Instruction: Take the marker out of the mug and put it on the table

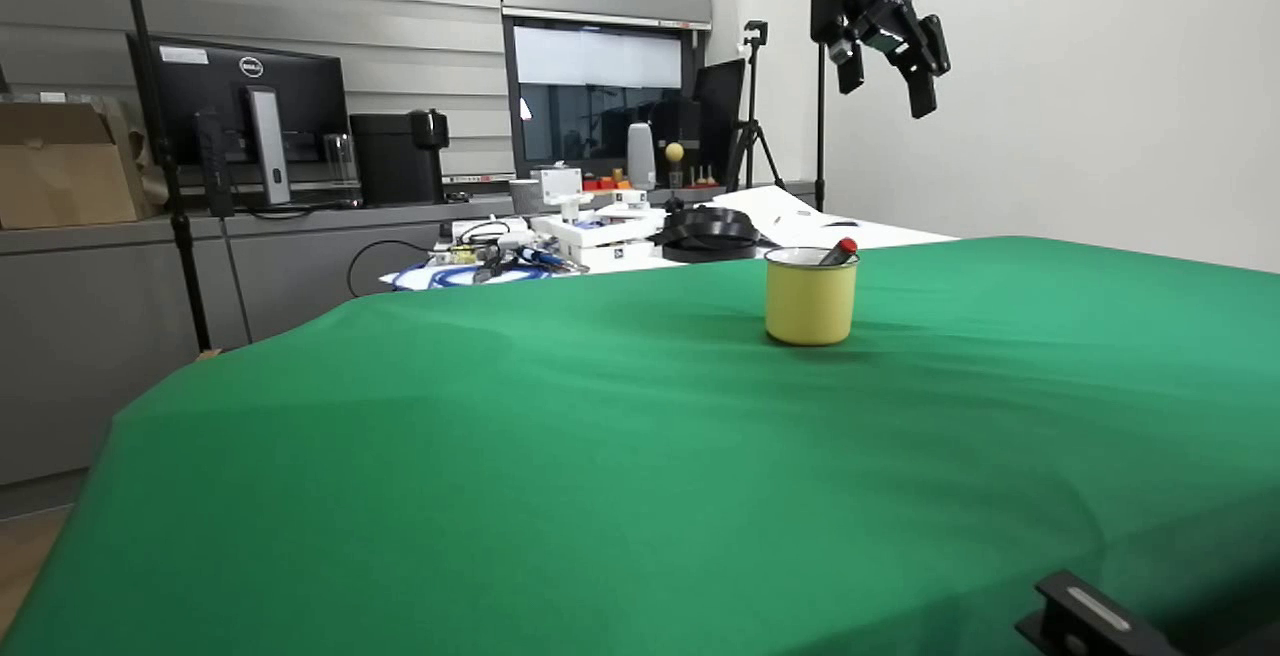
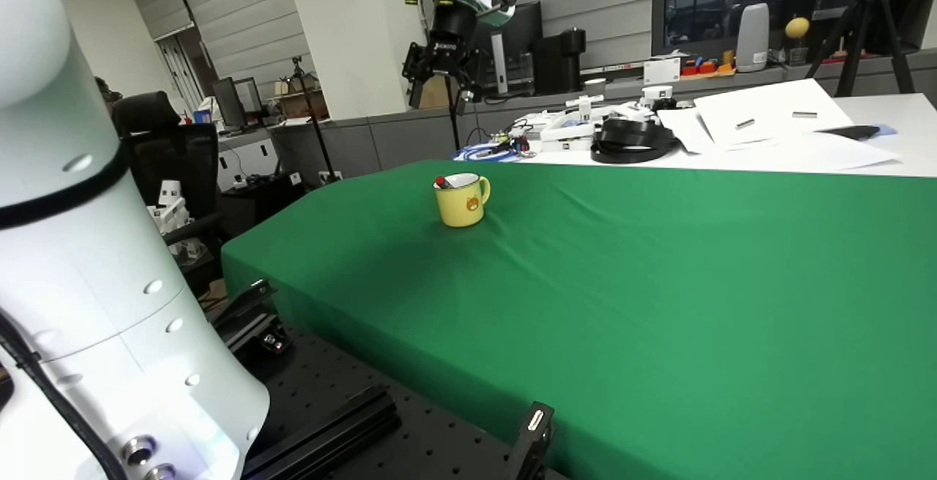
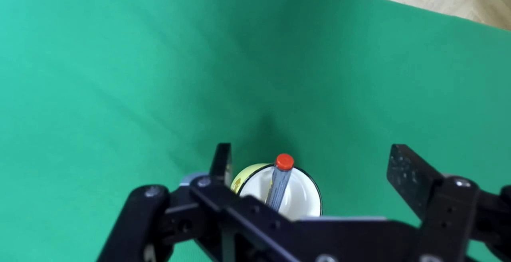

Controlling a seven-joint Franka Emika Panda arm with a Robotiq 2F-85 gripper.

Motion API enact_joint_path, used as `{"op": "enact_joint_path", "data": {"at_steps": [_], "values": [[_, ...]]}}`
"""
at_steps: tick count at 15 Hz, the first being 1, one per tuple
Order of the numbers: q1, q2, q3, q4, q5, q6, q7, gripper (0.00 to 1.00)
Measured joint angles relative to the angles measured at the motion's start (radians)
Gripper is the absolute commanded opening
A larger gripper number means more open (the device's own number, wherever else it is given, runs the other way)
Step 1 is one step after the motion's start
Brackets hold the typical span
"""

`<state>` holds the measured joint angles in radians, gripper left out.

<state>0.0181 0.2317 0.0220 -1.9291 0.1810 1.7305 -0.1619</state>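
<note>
- At the left, in an exterior view, begins the tabletop, which is green and has some soft folds. Here the marker must finish its way, and it does not lie here; the last step, the putting down, is therefore not yet done.
- Right of the middle stands the mug, upright on the tabletop. For the task it needs no change of place; it has only to give up the marker, and in my judgement it is better that it does not tip during this.
- At the right side of the mug's opening, the marker leans inside, tilted, with its red end above the rim. In the wrist view this end reaches past the dark rim, while the grey body goes down into the white inside; the lower end cannot be seen. The taking out is thus not done either.
- Farthest to the right, high over the tabletop, hangs the gripper. Its jaws are spread wide and pinch nothing; it is well apart from the mug and the marker. I judge that the task is at its beginning: there remain the coming down, the pinching of the marker, the lifting free, the laying on the tabletop and the letting go.
</note>
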Motion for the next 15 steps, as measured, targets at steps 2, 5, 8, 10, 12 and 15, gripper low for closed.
{"op": "enact_joint_path", "data": {"at_steps": [2, 5, 8, 10, 12, 15], "values": [[0.0, 0.002, 0.0, -0.001, -0.001, 0.001, -0.005, 1.0], [-0.008, 0.027, 0.0, 0.007, 0.044, 0.021, -0.006, 1.0], [-0.024, 0.085, 0.0, 0.035, 0.11, 0.033, -0.005, 1.0], [-0.035, 0.132, 0.0, 0.057, 0.147, 0.037, -0.005, 1.0], [-0.044, 0.183, 0.0, 0.079, 0.177, 0.035, -0.005, 1.0], [-0.049, 0.262, 0.001, 0.109, 0.202, 0.029, -0.004, 1.0]]}}
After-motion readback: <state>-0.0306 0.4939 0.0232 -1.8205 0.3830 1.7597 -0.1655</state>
